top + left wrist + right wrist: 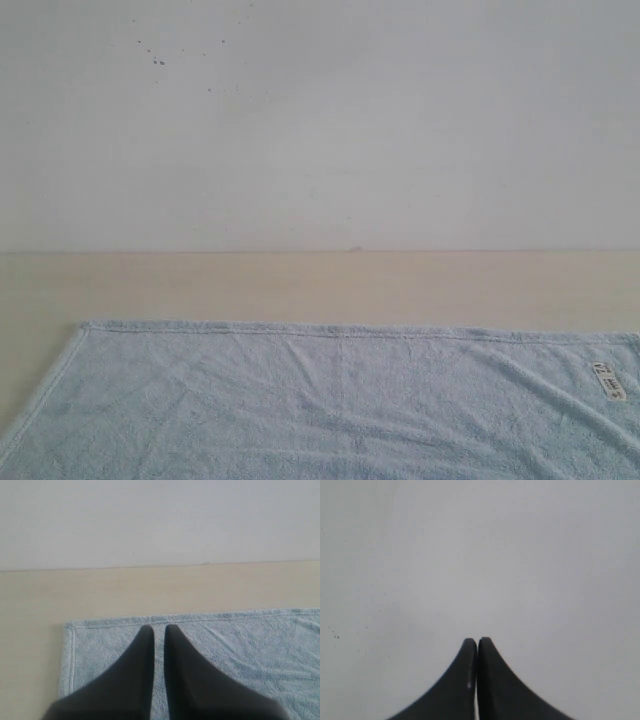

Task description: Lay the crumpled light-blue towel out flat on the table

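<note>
The light-blue towel [320, 400] lies spread across the near part of the beige table [300, 285], its far hem straight and only soft creases in it. Its white printed tag [607, 381] sits near the far right corner. In the left wrist view the towel [250, 645] shows one corner, and my left gripper [159, 627] hovers over it near the hem, its dark fingers a narrow gap apart with nothing between them. My right gripper [477, 640] is shut and empty, facing only the white wall [480, 545]. Neither gripper shows in the exterior view.
A bare strip of table [100, 595] runs between the towel's far hem and the white wall [320, 120], which has small dark specks at upper left. Table also shows left of the towel's corner.
</note>
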